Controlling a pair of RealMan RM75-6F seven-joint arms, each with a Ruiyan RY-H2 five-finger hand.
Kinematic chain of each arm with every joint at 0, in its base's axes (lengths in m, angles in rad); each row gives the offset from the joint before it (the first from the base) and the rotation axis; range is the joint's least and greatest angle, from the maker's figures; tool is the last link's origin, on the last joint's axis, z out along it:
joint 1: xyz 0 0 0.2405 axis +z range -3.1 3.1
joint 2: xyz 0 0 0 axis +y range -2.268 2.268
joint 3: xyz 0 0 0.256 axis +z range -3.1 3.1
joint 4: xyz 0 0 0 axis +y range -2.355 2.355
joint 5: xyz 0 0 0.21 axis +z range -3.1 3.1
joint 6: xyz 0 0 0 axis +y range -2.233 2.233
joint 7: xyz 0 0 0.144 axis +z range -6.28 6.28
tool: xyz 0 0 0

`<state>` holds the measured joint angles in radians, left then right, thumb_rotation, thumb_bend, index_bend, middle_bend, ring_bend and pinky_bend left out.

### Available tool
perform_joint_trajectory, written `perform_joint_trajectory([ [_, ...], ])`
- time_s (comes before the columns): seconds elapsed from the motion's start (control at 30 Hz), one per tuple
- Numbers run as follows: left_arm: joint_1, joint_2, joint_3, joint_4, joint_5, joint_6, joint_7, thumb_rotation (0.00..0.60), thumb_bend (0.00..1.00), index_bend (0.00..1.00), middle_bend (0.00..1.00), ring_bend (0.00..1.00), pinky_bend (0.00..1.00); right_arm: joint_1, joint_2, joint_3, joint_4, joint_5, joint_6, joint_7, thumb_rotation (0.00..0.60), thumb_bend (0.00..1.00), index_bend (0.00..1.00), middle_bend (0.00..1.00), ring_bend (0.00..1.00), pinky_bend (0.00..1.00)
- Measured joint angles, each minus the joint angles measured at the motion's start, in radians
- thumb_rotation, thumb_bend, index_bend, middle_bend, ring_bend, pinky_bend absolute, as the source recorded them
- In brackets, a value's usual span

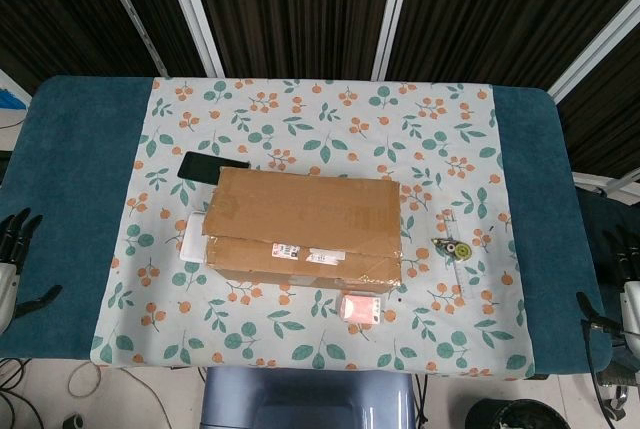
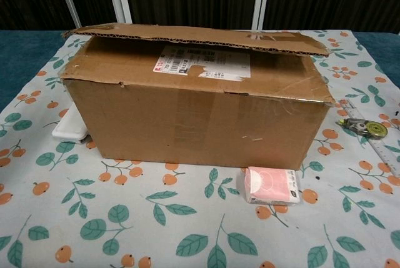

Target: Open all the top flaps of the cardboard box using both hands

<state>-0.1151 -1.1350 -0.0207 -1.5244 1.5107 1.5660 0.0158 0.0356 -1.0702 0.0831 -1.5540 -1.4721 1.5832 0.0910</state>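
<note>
The fingers (image 1: 18,229) of the left hand (image 1: 12,264) are spread apart and hold nothing; this hand is at the left edge of the worktop (image 1: 70,149), off the cloth (image 1: 330,119). The right hand (image 1: 625,294) is at the right edge — only partly in the head view, its fingers look apart and empty too. Both hands are well apart from the box (image 1: 303,229).

The box stands in the middle of the cloth, a little toward the near edge. Its flaps are closed, but the rear long flap (image 2: 200,35) is lifted slightly above the front one, which carries a white label (image 2: 203,63). A black phone (image 1: 212,166) lies by the far left corner of the box. A white flat thing (image 2: 70,127) touches its left side. A pink packet (image 2: 272,185) lies just before its near right corner. To the right are a tape dispenser (image 2: 365,128) and a ruler (image 2: 384,149).
</note>
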Motion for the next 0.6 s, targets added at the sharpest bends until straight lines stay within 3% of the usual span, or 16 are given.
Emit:
perform_joint_trajectory([
  [0.6, -0.011, -0.013, -0.008, -0.003, 0.015, -0.033, 0.037, 0.600, 0.10, 0.00, 0.00, 0.00, 0.07, 0.003, -0.010, 0.013, 0.008, 0.014, -0.023, -0.001, 0.600, 0.35, 0.00, 0.00, 0.02, 0.22],
])
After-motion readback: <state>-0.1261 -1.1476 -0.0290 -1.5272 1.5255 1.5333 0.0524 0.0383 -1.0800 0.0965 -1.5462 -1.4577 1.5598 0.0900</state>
